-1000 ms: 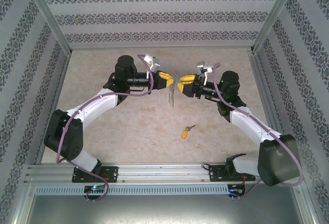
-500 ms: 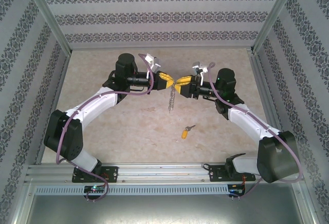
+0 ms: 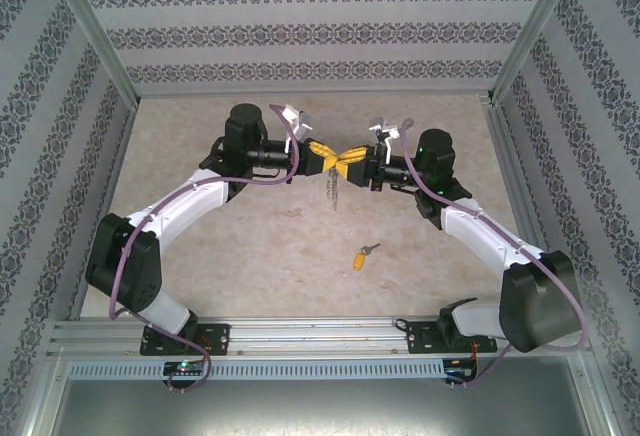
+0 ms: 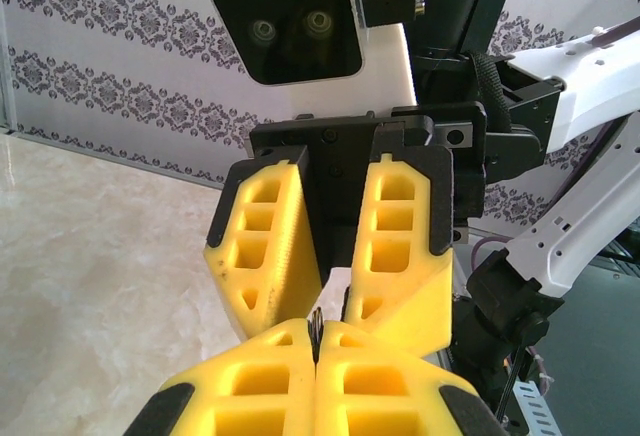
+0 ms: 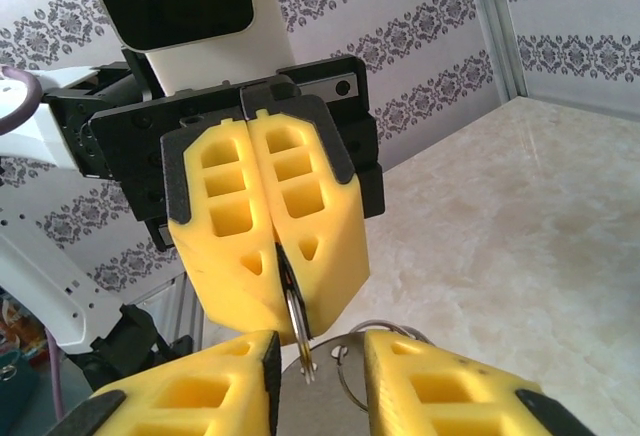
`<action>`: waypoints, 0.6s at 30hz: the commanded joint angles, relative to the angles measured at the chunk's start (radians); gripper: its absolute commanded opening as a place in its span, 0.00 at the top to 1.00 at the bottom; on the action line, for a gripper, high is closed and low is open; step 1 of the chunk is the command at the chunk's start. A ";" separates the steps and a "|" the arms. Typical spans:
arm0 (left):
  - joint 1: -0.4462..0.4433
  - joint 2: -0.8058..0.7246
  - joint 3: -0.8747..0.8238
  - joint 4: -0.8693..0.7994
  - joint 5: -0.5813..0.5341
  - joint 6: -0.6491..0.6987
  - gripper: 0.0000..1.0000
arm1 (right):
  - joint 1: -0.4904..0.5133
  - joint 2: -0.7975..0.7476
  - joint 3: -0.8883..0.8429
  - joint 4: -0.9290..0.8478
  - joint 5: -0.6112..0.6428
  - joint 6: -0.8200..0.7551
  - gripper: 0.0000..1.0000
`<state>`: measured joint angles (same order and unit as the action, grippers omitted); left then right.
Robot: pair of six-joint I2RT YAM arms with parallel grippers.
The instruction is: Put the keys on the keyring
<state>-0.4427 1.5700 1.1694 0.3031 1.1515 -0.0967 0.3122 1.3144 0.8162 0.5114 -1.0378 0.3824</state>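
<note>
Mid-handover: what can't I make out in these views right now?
Top view: loop of the keyring, hidden between the left gripper and the right gripper; its chain hangs below.
Right wrist view: whether the right gripper's fingers touch the keyring; the bottom edge cuts them off.
Top view: fine detail of the key on the table, too small.

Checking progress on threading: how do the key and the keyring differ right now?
The key lies on the table, untouched; the keyring hangs in the air, clamped by the left gripper. The key has a yellow head; the keyring trails silvery chain. Both have silvery metal.
</note>
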 commanded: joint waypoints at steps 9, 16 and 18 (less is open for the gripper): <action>0.003 0.000 0.029 -0.009 0.033 0.027 1.00 | -0.001 -0.007 0.022 0.008 0.023 -0.036 1.00; 0.004 -0.115 -0.098 0.197 -0.318 -0.075 0.53 | -0.019 -0.025 -0.013 0.075 0.072 -0.011 1.00; 0.003 -0.134 -0.102 0.187 -0.386 -0.097 0.52 | -0.023 -0.033 -0.026 0.112 0.082 0.006 1.00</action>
<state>-0.4366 1.4982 1.0737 0.3908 0.9199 -0.1432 0.2981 1.3121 0.8066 0.5278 -0.9825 0.3702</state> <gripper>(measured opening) 0.481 0.066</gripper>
